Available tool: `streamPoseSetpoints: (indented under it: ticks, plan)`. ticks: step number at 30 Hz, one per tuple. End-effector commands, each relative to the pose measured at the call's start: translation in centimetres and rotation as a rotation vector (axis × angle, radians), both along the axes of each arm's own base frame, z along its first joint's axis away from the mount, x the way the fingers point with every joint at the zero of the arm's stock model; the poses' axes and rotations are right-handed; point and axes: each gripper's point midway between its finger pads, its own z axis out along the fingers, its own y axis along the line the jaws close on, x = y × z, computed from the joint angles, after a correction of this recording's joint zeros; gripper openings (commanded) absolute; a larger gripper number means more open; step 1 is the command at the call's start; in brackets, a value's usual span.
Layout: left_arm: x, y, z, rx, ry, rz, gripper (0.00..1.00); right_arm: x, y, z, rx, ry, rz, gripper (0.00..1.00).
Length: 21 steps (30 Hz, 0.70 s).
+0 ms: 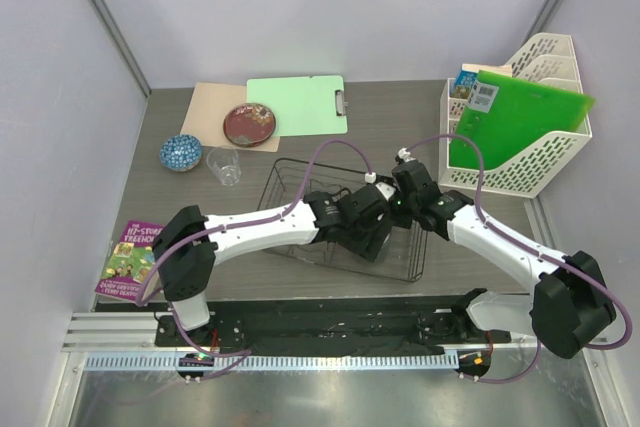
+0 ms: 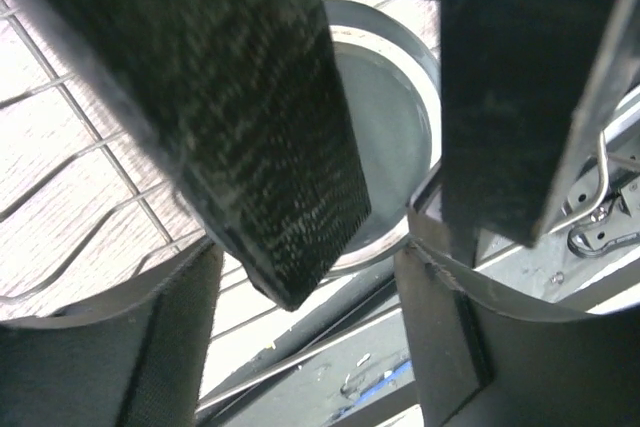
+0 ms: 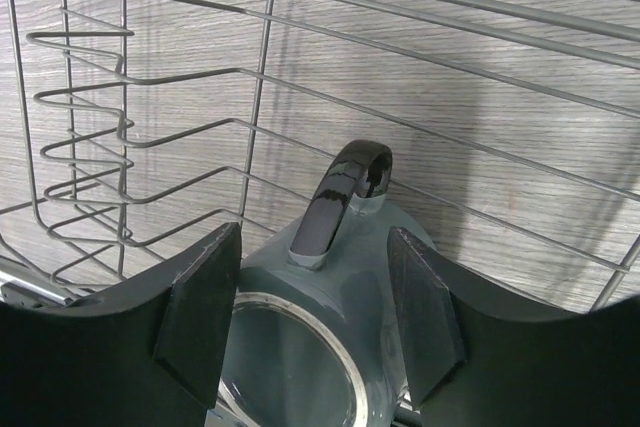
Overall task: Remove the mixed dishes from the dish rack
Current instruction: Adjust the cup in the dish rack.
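Red floral plate point(image 1: 249, 124), blue bowl point(image 1: 181, 152) & glass cup point(image 1: 224, 165) sit on table point(image 1: 400, 117), left of dish rack point(image 1: 290, 182). Grey mug point(image 3: 330, 337) in rack. R gripper point(image 3: 312, 247) wide astride it, in the way of L gripper point(image 2: 310, 267), which is open & empty.

Purple paperback book point(image 1: 131, 260), well left of the fingers point(image 1: 372, 244) of the left gripper point(image 1: 380, 240): cover title partly legible, "…STOREY TREEHOUSE"; other print too small.

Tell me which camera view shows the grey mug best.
Right wrist: the grey mug fills the foreground, its handle and rim clear. Left wrist shows only part of its inside and rim. Top external shows the dish rack, but the mug itself is hidden.
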Motion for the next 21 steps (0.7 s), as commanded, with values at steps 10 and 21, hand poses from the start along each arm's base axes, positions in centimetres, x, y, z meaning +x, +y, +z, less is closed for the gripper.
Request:
streamPoseSetpoints:
  ticks: [10, 21]
  plan:
    - [2.7, 1.7, 6.6, -0.125, -0.216, 0.114, 0.81, -0.1, 1.2, 1.8, -0.033, -0.027, 0.107, 0.69]
    - [3.4, 5.7, 9.1, -0.18, -0.304, 0.275, 0.86, 0.4, 0.0, 1.6, -0.185, 0.005, 0.183, 0.69]
